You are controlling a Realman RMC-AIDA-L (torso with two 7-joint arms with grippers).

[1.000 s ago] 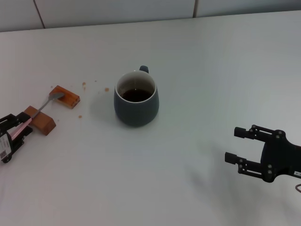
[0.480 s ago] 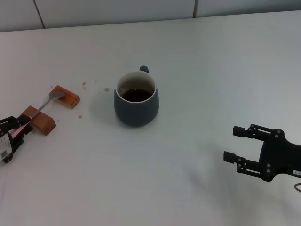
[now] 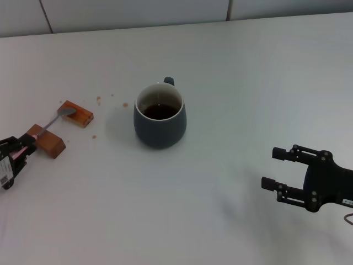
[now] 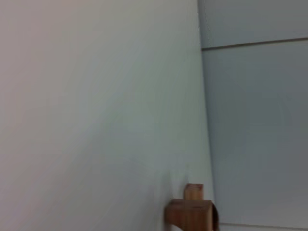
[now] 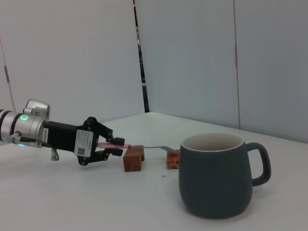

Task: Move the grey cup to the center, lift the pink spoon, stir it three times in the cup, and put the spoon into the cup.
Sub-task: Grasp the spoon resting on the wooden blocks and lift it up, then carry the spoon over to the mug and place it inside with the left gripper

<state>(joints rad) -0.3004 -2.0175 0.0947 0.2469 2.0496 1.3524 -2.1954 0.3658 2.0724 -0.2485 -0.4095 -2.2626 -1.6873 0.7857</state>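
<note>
The grey cup (image 3: 160, 116) stands upright near the table's middle with dark liquid inside and its handle at the far side; it also shows in the right wrist view (image 5: 216, 178). The pink spoon (image 3: 48, 123) lies across two wooden blocks left of the cup, metal bowl on the far block. My left gripper (image 3: 25, 146) is at the table's left edge, its fingers closed in on the pink handle end (image 5: 114, 143); the spoon still rests on the blocks. My right gripper (image 3: 280, 167) is open and empty, low above the table at the front right.
The far wooden block (image 3: 77, 114) and the near block (image 3: 48, 143) carry the spoon; they also show in the left wrist view (image 4: 190, 214). Small brown spots (image 3: 99, 99) lie on the white table between the blocks and the cup. A tiled wall runs along the back.
My left gripper's fingers have drawn closer together around the spoon's handle end. The spoon, cup and right arm have hardly moved.
</note>
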